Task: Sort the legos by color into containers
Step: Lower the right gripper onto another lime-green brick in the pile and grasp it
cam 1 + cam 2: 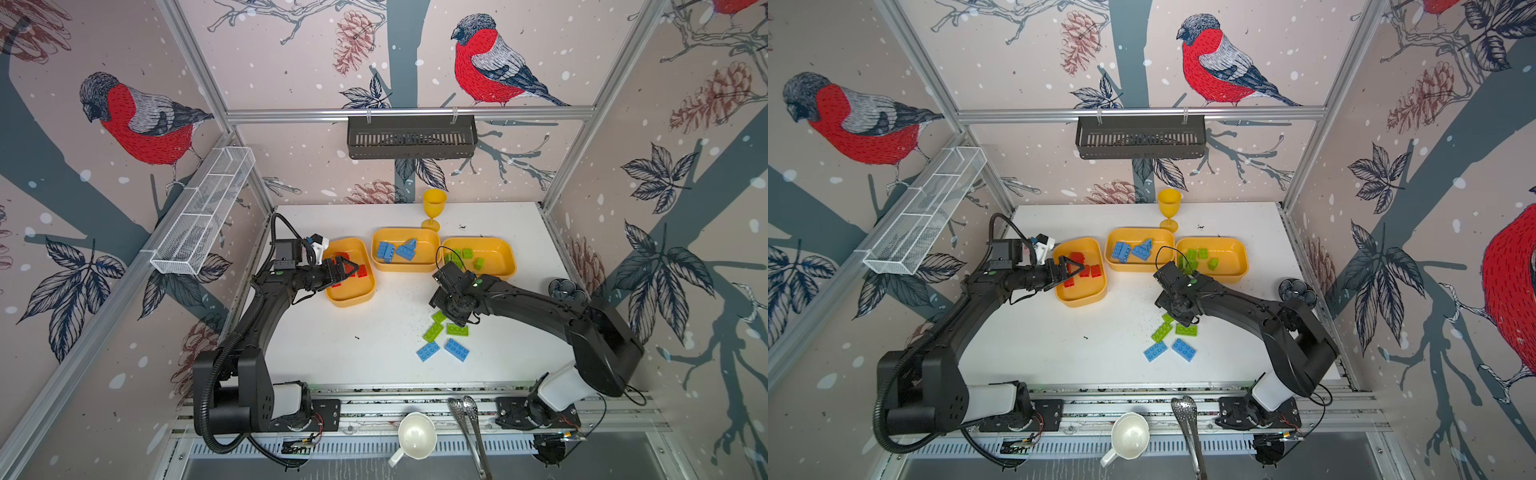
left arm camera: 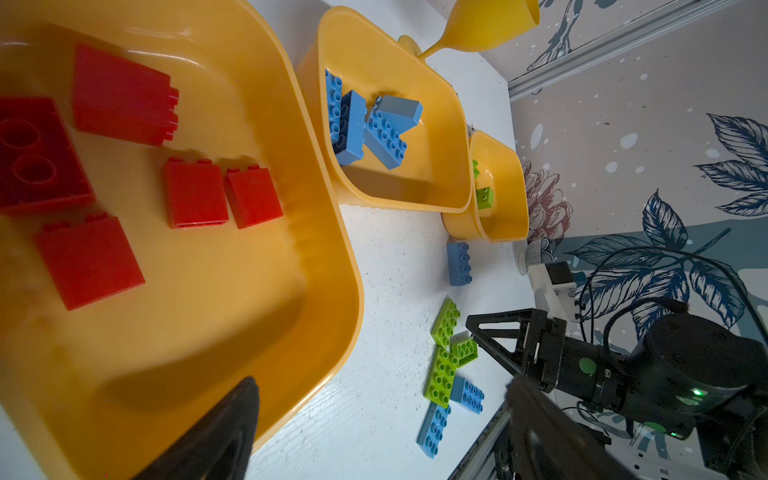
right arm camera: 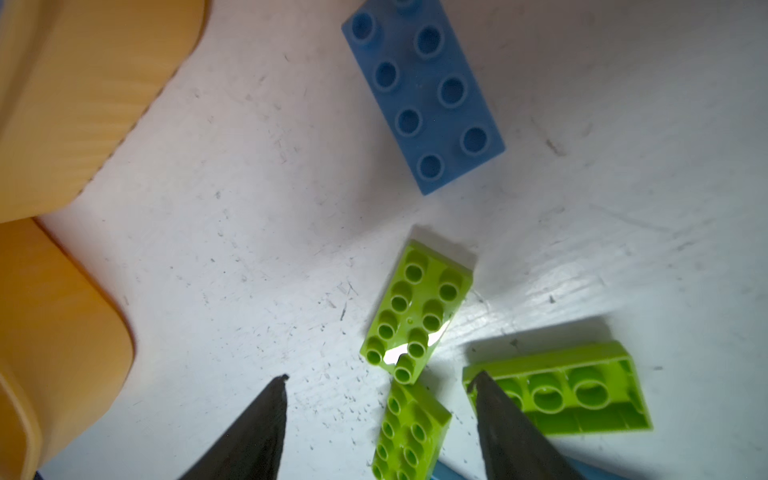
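Three yellow-orange containers stand in a row. The left one (image 1: pixel 351 301) holds several red legos (image 2: pixel 195 193), the middle one (image 1: pixel 405 268) blue legos (image 1: pixel 395 250), and the right one (image 1: pixel 500 249) green legos (image 1: pixel 467 252). My left gripper (image 1: pixel 344 268) hangs open and empty over the red container. Three green legos (image 1: pixel 433 332) and two blue ones (image 1: pixel 456 349) lie loose on the table; a third blue lego (image 2: pixel 459 264) lies nearer the green container. My right gripper (image 3: pixel 380 378) stands open just above the green ones, one oblong green lego (image 3: pixel 411 432) between its fingers, untouched.
A yellow goblet (image 1: pixel 433 208) stands behind the containers. A white mesh basket (image 1: pixel 203 216) hangs on the left wall and a black basket (image 1: pixel 411 137) on the back rail. A white cup (image 1: pixel 415 436) and metal tongs (image 1: pixel 469 424) lie beyond the front edge.
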### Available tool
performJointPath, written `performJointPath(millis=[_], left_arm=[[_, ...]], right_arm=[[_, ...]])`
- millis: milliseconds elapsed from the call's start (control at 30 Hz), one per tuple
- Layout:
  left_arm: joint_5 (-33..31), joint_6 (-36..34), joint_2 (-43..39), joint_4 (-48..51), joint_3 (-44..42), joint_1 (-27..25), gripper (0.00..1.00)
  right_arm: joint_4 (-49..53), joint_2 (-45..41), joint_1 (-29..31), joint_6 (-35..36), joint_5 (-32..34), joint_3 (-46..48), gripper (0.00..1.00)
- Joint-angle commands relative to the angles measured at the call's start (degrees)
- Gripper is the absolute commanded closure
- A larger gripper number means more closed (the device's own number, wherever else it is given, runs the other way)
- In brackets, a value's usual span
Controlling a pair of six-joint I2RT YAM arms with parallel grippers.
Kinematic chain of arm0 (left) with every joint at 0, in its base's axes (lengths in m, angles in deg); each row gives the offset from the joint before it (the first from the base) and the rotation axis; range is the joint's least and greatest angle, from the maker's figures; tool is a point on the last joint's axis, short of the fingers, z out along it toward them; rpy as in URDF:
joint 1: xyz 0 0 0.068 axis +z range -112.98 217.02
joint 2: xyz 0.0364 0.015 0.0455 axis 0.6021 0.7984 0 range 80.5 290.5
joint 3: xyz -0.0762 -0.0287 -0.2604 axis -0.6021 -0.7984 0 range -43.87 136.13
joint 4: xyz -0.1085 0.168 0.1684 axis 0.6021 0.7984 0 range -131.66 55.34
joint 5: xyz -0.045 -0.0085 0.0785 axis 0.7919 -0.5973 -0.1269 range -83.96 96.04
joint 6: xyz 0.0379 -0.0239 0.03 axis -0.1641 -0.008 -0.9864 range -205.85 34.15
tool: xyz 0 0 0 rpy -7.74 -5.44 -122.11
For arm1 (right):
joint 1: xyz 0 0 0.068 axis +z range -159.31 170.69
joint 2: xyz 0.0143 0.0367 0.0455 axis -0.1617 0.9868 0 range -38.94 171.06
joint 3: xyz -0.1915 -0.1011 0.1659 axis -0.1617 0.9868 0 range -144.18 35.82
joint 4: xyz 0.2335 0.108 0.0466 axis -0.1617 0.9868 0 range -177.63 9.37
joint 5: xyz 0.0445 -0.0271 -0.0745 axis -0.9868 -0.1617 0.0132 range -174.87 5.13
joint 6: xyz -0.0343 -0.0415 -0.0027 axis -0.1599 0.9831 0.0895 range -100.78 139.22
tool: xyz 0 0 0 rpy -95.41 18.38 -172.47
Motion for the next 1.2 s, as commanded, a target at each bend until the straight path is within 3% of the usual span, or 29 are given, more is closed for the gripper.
performJointPath(millis=[0,333,833,1167], left_arm=[[1.3,-1.4,-1.4,0.3,-1.3,0.1,0.08],[1.0,1.9,-4.7,-1.9,-3.5,-0.2,0.07],[1.3,-0.7,-3.4,-0.4,-3.6,-0.3,0.08],[2.0,-1.7,-1.9,-0.3,-2.5,-0.4,0.08]], right_arm=[[0.0,1.8,0.7,-3.1,1.3,-0.3,0.32],[3.2,8.2,0.7,-0.6,2.7,-4.3,0.43],[10.3,15.8,1.3,3.6,8.7,-10.8,0.6],[10.5,16.1,1.7,6.0,8.6,-14.7,0.74]])
